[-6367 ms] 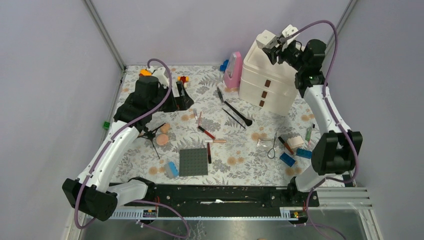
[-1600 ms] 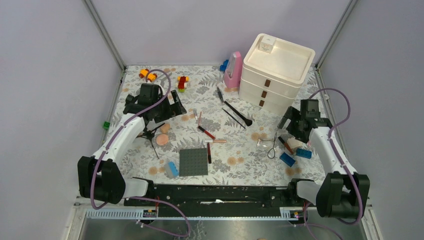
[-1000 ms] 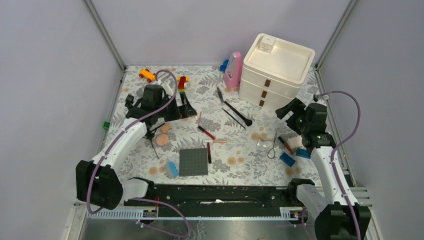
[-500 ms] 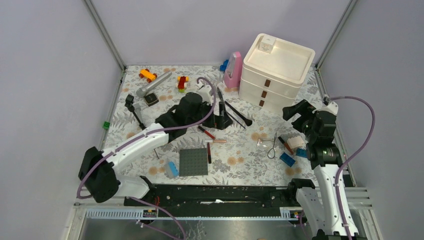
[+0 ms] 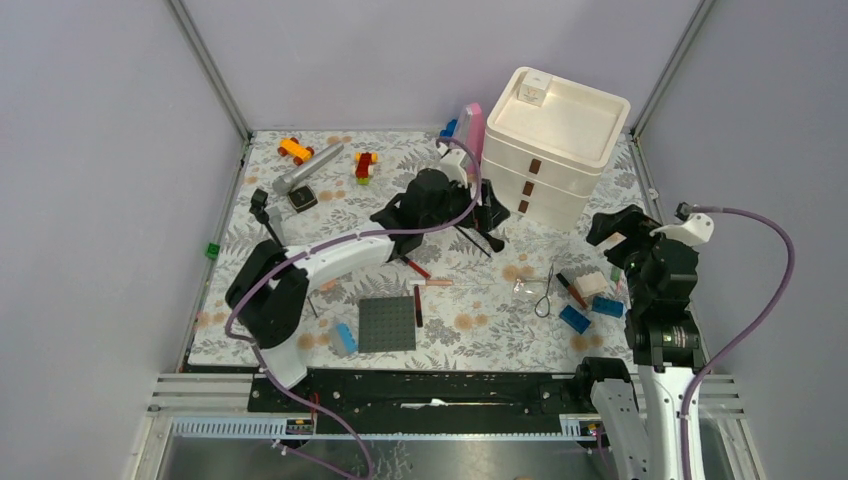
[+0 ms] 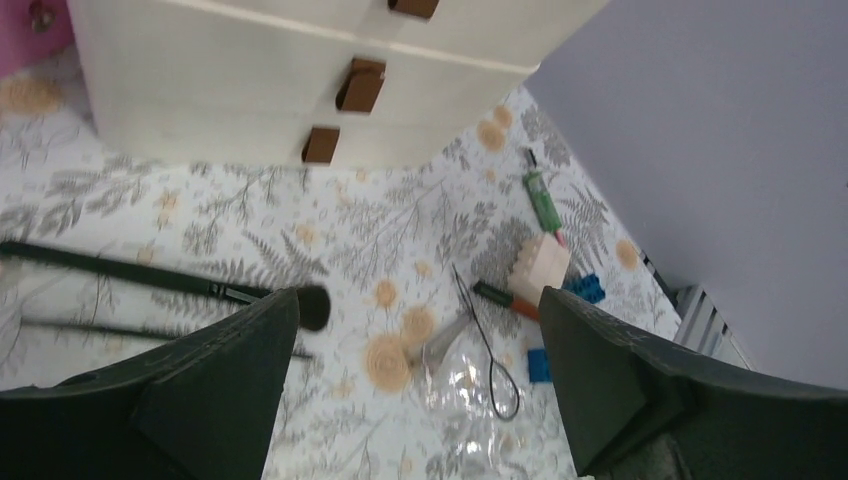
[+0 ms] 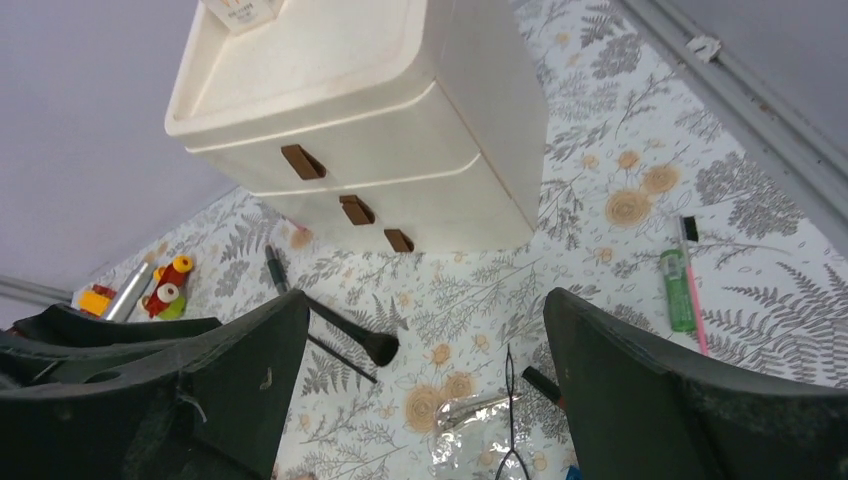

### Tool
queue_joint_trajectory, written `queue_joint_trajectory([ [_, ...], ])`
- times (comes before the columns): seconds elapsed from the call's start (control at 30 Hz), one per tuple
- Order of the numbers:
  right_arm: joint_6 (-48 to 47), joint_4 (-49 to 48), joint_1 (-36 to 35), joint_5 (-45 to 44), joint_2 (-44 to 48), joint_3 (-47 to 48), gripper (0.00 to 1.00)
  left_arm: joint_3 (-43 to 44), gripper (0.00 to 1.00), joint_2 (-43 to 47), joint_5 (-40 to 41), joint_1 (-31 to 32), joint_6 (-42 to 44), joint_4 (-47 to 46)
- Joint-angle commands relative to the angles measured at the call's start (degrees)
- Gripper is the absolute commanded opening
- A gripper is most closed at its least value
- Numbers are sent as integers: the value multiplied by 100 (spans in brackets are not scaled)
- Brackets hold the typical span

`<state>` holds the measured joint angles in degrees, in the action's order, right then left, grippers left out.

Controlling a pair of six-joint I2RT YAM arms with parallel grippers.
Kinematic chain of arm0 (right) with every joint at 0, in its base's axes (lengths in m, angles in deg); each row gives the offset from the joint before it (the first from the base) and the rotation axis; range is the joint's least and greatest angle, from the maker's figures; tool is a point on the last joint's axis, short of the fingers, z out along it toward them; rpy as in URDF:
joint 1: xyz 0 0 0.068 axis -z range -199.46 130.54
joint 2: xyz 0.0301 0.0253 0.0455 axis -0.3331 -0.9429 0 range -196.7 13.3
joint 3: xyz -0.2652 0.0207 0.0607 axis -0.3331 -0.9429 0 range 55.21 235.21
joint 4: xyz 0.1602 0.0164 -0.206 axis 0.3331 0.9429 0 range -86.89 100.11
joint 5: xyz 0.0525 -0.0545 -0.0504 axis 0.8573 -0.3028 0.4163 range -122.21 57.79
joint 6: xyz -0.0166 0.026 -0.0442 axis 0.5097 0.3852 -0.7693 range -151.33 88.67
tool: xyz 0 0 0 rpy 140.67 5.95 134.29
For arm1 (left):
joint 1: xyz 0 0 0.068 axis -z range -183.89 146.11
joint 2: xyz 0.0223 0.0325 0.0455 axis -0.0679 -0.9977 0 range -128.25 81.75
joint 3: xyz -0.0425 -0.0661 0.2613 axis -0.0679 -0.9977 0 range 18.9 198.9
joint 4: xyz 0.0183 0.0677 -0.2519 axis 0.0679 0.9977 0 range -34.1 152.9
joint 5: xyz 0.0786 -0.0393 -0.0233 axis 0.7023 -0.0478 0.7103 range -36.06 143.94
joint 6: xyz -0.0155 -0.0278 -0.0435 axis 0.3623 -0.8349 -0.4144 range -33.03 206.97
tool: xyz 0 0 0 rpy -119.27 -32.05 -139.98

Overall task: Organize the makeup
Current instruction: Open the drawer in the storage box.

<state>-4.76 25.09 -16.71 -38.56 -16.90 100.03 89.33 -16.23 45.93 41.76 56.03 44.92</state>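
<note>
Two thin black brushes [image 5: 470, 232] lie below the white drawer unit [image 5: 550, 150]; one brush head shows in the left wrist view [image 6: 312, 305] and in the right wrist view [image 7: 380, 346]. Red-and-black sticks [image 5: 412, 265] and a pale pink stick [image 5: 437, 283] lie mid-table. A beige sponge block [image 5: 590, 284] [image 6: 540, 265], a red-and-black pencil [image 5: 572, 290] and a green tube [image 5: 618, 268] [image 7: 677, 290] lie at the right. My left gripper [image 5: 488, 215] [image 6: 418, 310] hangs open and empty over the brushes. My right gripper [image 5: 608, 228] [image 7: 425, 305] is open, empty and raised at the right. The peach puffs are hidden.
A grey studded plate [image 5: 387, 323] and a blue brick [image 5: 345, 338] sit at the front; more blue bricks [image 5: 575, 318] lie by a clear wrapper [image 5: 528, 288]. A black mini tripod [image 5: 265, 212], a silver cylinder [image 5: 305, 167], toy bricks [image 5: 365, 165] and a pink item [image 5: 468, 135] stand behind.
My left arm has swept from the left side of the table to the middle, next to the drawer unit. My right arm has drawn back and come down at the right. Both grippers stay open.
</note>
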Motion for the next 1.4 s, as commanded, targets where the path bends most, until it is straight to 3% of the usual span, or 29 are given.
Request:
queue_joint_trajectory([
  [0.0,-249,132,-11,-394,197,324,94,539,95,-461,13,32,189,-1304],
  [0.13,-288,190,-11,-524,323,318,94,1006,94,-978,-38,32,340,-1489],
  [0.4,-346,406,-11,-595,531,343,94,2094,81,-1883,30,38,724,-1171],
  [0.9,-605,491,-11,-795,633,372,96,3057,85,-2651,1760,419,1733,-708],
  [1.37,-714,562,-11,-875,751,266,97,3716,82,-3081,2219,527,1871,-512],
])
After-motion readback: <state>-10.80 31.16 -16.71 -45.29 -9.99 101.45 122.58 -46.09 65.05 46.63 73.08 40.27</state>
